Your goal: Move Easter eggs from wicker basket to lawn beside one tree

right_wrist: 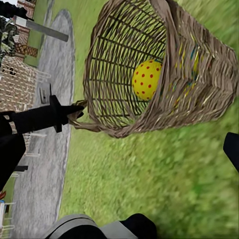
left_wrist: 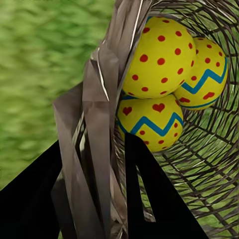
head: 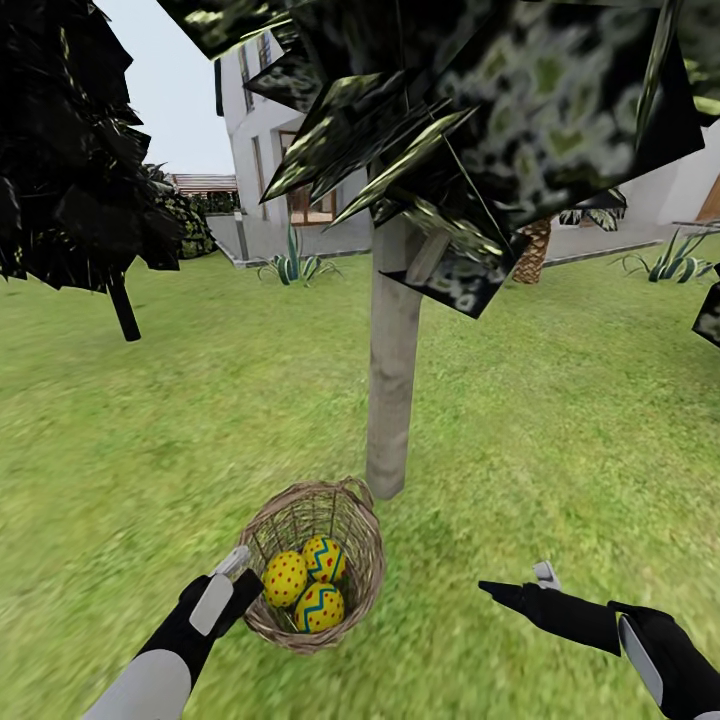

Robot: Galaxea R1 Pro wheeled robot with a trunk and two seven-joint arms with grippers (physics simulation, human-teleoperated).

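While the left gripper pinches the near rim of the basket, one finger sits inside the wicker wall and the other finger sits outside it, so it is closed on the rim. Three eggs lie together inside the basket, touching each other: yellow with red dots and a blue zigzag. Up close, two eggs sit side by side with a third egg below them, near the inner finger.

Off to the right, the right gripper hangs low over the lawn, well apart from the basket. Its fingers are spread and hold nothing. From that side, the basket looks tipped, with its mouth showing and one egg seen through it. A grey patio lies beyond it.

Just behind the basket stands the tree, its pale trunk rising straight out of the grass. Dark shiny leaves hang over the top. Farther back, at the left, is a dark tree with a thin black trunk. Past the grass stands a white house, and a palm stands at its right.
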